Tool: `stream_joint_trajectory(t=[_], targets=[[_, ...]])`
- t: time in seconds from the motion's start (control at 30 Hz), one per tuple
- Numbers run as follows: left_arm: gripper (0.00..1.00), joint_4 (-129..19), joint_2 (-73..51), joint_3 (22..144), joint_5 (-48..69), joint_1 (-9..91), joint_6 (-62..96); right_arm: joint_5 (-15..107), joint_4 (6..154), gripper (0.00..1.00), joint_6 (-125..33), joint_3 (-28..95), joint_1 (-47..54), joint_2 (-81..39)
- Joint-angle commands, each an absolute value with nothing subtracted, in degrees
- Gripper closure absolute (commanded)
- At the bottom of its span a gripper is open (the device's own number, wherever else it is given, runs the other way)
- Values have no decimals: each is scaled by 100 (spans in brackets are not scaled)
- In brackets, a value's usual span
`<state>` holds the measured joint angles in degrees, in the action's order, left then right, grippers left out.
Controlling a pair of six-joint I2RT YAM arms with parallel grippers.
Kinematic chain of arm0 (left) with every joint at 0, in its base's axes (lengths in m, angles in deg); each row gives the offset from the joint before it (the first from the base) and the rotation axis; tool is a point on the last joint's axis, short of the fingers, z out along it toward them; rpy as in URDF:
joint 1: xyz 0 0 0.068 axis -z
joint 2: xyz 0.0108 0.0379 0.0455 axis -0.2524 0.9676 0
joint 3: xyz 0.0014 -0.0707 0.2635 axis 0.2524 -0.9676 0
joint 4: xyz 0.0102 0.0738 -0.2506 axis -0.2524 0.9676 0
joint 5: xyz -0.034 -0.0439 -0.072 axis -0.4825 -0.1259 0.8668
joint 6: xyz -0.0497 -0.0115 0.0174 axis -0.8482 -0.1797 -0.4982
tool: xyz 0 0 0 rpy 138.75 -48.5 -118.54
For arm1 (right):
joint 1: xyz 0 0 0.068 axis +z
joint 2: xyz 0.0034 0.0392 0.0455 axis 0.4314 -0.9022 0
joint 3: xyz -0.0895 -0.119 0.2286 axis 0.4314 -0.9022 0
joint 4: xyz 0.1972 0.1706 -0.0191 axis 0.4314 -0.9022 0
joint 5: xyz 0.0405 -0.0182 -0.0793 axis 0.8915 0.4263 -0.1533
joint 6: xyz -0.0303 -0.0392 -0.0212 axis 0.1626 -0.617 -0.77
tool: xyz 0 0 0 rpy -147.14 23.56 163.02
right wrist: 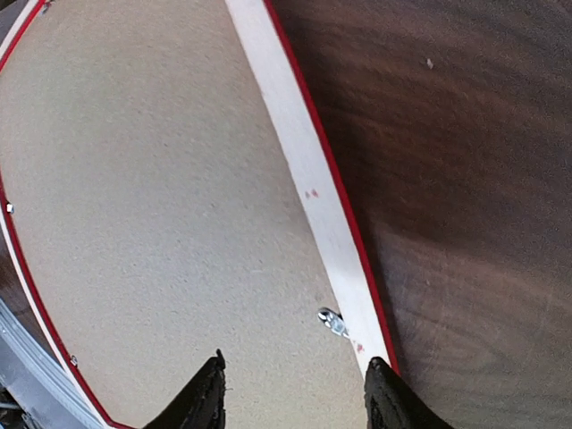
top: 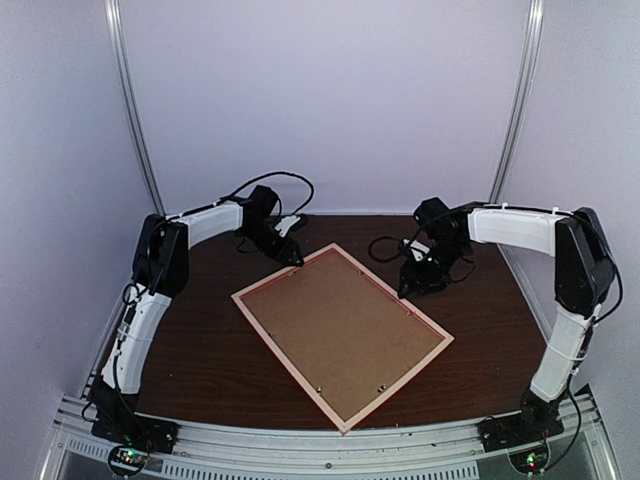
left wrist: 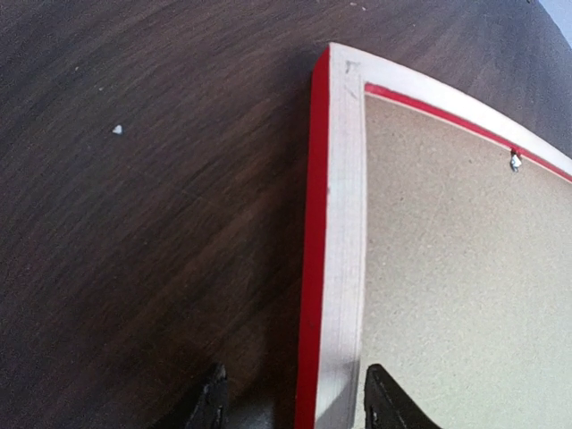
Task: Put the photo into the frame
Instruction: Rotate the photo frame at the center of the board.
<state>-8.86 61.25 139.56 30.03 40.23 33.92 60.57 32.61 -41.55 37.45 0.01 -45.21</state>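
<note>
Frame [top: 395, 294] back-up and skewed at mid table [top: 200, 350], pale wood rim uppermost, red at outer edge; inside, brown backing board [top: 335, 330] filling the opening (small metal tab [right wrist: 332, 320] at its edge). Left gripper [left wrist: 299, 407] parted, straddling the rim near the far corner, gripping nothing. Right gripper [right wrist: 298, 393] parted likewise, above board and rim, holding nothing; contact impossible to judge.
</note>
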Motion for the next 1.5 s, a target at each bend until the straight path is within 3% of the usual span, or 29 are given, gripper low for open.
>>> stream_joint_trajectory(t=[0.0,0.43,0.73,1.0,1.47], targets=[[48,-920,6263,14089,3223,4132,3464,5691,3489,47,-3181,3105,-15,-3886],[78,-775,6146,13776,1635,4319,3099,5143,3502,45,-2548,1818,-11,-2845],[89,-1493,5112,11966,696,4263,1932,4786,3484,41,-2233,1563,-8,-2691],[90,-2411,4019,9921,867,3854,268,5046,4069,34,-1882,1257,-7,-2806],[83,-3385,2571,7706,1538,4128,-517,5309,5010,36,-1966,1594,2,-3886]])
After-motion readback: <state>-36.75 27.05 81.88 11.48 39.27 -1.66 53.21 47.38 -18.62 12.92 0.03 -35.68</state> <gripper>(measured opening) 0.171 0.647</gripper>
